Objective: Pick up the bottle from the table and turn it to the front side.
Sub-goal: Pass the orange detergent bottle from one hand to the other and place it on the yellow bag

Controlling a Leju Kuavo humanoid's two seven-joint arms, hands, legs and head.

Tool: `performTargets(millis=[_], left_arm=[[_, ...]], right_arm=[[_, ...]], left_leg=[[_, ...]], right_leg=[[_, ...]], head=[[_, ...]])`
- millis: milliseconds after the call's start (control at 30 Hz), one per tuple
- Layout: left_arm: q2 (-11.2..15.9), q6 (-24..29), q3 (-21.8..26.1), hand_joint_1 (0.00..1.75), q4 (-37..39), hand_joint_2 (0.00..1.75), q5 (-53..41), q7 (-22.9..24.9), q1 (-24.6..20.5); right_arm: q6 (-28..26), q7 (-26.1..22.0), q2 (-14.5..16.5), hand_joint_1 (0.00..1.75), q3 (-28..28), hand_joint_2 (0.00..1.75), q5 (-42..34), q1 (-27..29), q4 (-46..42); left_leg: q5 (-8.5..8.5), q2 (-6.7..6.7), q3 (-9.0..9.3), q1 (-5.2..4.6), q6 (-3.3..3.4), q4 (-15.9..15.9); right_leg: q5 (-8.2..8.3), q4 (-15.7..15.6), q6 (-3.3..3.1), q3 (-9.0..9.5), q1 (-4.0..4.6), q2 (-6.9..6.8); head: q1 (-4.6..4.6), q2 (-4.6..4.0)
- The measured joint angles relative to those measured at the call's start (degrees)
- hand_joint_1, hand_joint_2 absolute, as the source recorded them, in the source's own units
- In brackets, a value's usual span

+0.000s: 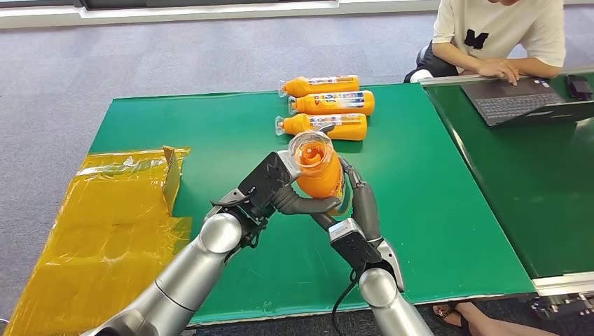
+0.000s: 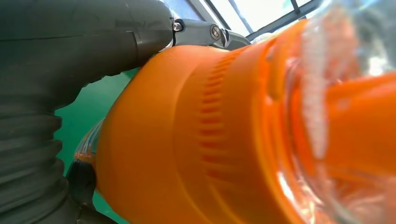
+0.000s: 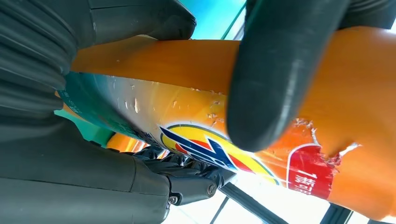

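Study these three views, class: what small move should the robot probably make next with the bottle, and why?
Probably roll the bottle a little about its long axis. Both the left hand and right hand grip it above the green table, and the right wrist view shows its printed label turned to the underside, so the front seems not yet presented.

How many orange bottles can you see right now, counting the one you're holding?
4. One bottle is held above the table between the left hand and right hand. Three lie in a row beyond it: nearest, middle, farthest.
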Motion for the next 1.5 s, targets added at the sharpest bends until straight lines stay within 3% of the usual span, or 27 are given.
performTargets(millis=[700,833,1467,1500], left_arm=[[-1.23,-1.01,0.6,0.0,3.83,1.75,0.94,-0.58,-1.51],[-1.31,-1.23,0.77,1.75,3.96,1.75,0.92,-0.84,-1.48],[-1.13,-0.01,1.34,1.75,1.07,1.75,-1.37,-2.6,0.01],[-1.06,0.04,1.36,1.75,0.8,1.75,-1.43,-2.6,0.17]], right_arm=[[-0.24,0.19,-0.02,1.75,0.31,1.75,-0.56,-0.01,0.26],[-0.21,0.17,-0.02,1.75,0.32,1.75,-0.93,-0.03,0.4],[1.45,-0.35,0.42,1.75,0.33,1.75,-1.05,-0.47,0.72],[1.58,-0.36,0.45,1.38,0.34,1.75,-1.02,-0.47,0.72]], left_leg=[[0.0,-0.02,-0.03,0.0,0.0,0.0],[0.0,-0.02,-0.03,0.0,0.0,0.0],[0.0,-0.01,-0.03,0.01,0.0,0.0],[0.0,-0.01,-0.03,0.01,0.0,0.0]], right_leg=[[0.0,0.0,0.0,-0.01,0.01,-0.03],[0.0,0.0,0.0,-0.01,0.01,-0.03],[0.0,0.0,0.0,-0.02,0.01,-0.02],[0.0,0.0,0.0,-0.02,0.01,-0.02]], head=[[0.01,0.0],[0.0,0.0],[0.01,0.0],[0.01,0.0]])
